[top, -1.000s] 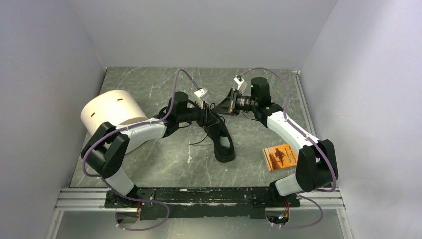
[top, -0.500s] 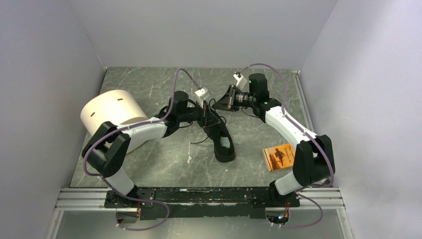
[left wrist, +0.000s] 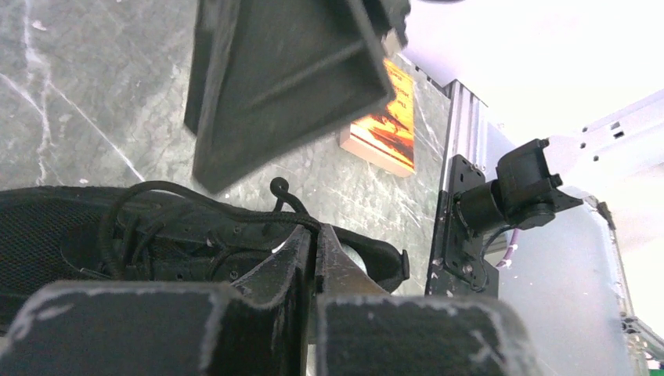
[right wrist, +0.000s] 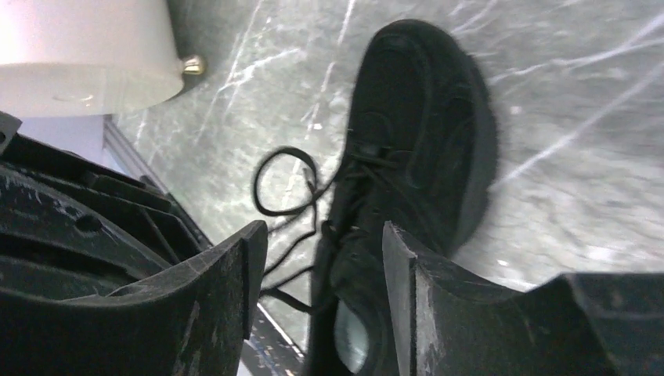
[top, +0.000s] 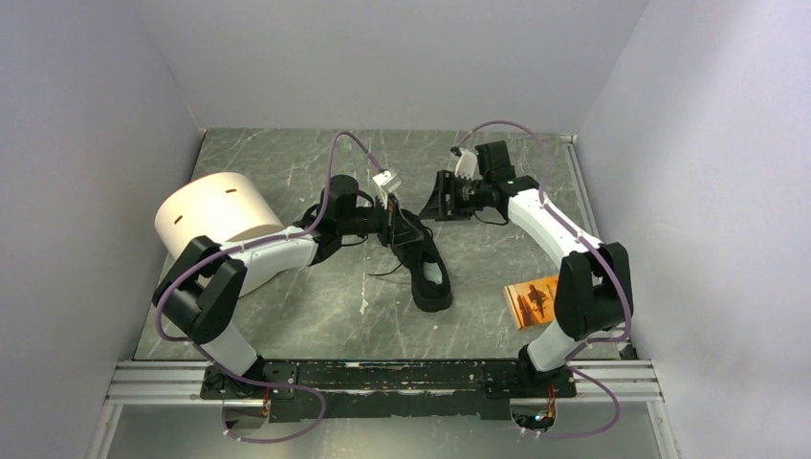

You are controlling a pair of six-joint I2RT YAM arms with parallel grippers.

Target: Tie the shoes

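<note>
A: Left gripper (left wrist: 308, 241) first.

B: Fingers pressed together, no gap at the tips in the left wrist view. A thin black lace (left wrist: 227, 202) arcs in from the left of that frame and ends right at the tips. It reads as pinched there. A knotted lace end stands up just above them.

A: Right gripper (right wrist: 322, 231)?

B: Spread wide, nothing between the fingers. Through the gap in the right wrist view I see the sneaker (right wrist: 423, 133) and the table (right wrist: 564, 117) under it. In the top view this gripper sits just right of the left one, a little above frame centre, fingers pointing left.

A: Touching the shoe?

B: Cannot tell from these views.

A: Where does the sneaker lie?

B: Centre of the top view, flat on the table, set on a diagonal. The toe end is at the upper left, under the left gripper. The heel points to the bottom of the frame. The pale insole (top: 435, 273) shows in the opening.

A: Loose lacing?

B: One slack loop (right wrist: 270, 184) stands in the air beside the shoe, left of it in the right wrist frame.

A: Farther out?

B: The orange booklet (top: 536, 298) is right of the sneaker and well apart from it, partly behind the right arm. A white cylinder (top: 215, 215) stands at the left of the frame, beside the left arm.
</note>
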